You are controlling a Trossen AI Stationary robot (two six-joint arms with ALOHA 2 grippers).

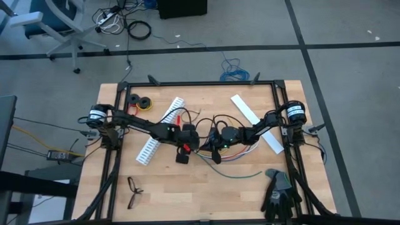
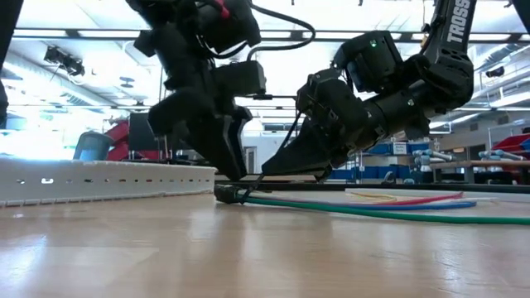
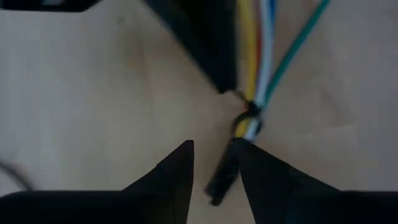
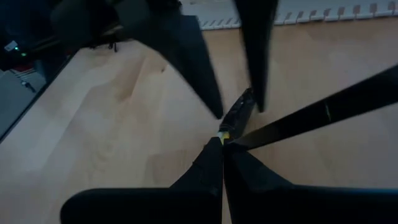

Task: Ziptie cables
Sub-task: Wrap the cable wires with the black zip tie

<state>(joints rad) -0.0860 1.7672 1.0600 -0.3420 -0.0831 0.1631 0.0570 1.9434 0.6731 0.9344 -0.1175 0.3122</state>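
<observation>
Left wrist view is showing the left claw [image 3: 216,165] half-parted around the cables' [image 3: 255,74] black end; the right claw [image 4: 222,144], clenched, is pinching the zip tie's tail beside them. Hasty squeezing is risking wires slipping sideways, I'd judge.

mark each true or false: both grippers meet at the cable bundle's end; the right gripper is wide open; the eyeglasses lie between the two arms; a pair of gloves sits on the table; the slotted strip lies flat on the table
1. True: the left gripper and right gripper meet at the end of the cables.
2. False: it is shut.
3. False: the eyeglasses lie at the table's front left edge.
4. True: the gloves lie front right.
5. True: the slotted strip lies flat.
</observation>
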